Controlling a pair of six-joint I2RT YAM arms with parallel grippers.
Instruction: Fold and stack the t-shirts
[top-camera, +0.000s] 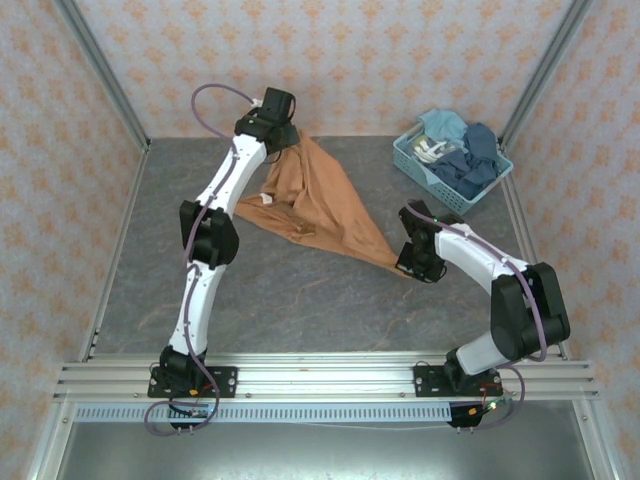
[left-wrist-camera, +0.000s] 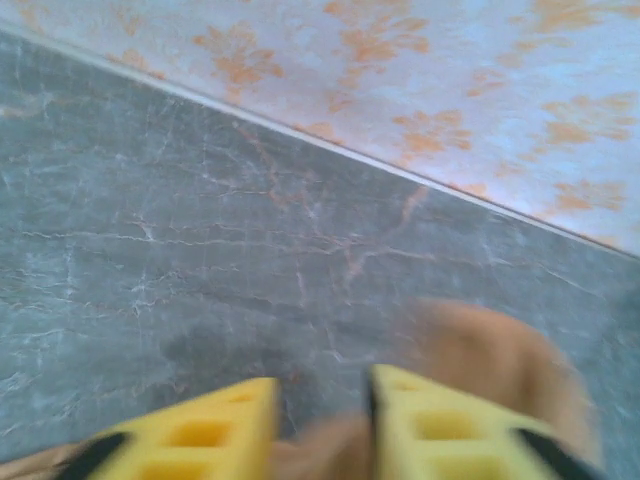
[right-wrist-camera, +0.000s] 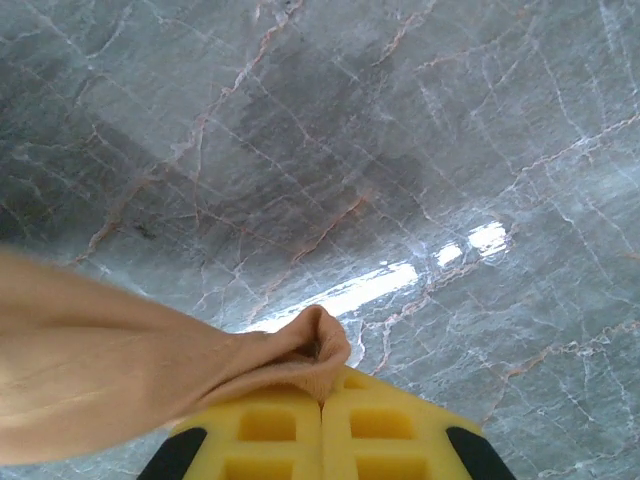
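An orange-tan t-shirt hangs stretched in a slanted band between my two grippers over the grey table. My left gripper is at the shirt's far end near the back wall. In the left wrist view its yellow fingers stand apart, with blurred orange cloth low between and beside them and table showing through the gap. My right gripper holds the shirt's near right corner. In the right wrist view it is shut on a bunched fold of the cloth.
A pale blue lattice basket stands at the back right, holding several crumpled blue and light garments. Patterned walls close the back and both sides. Bare grey marble table lies in front of the shirt.
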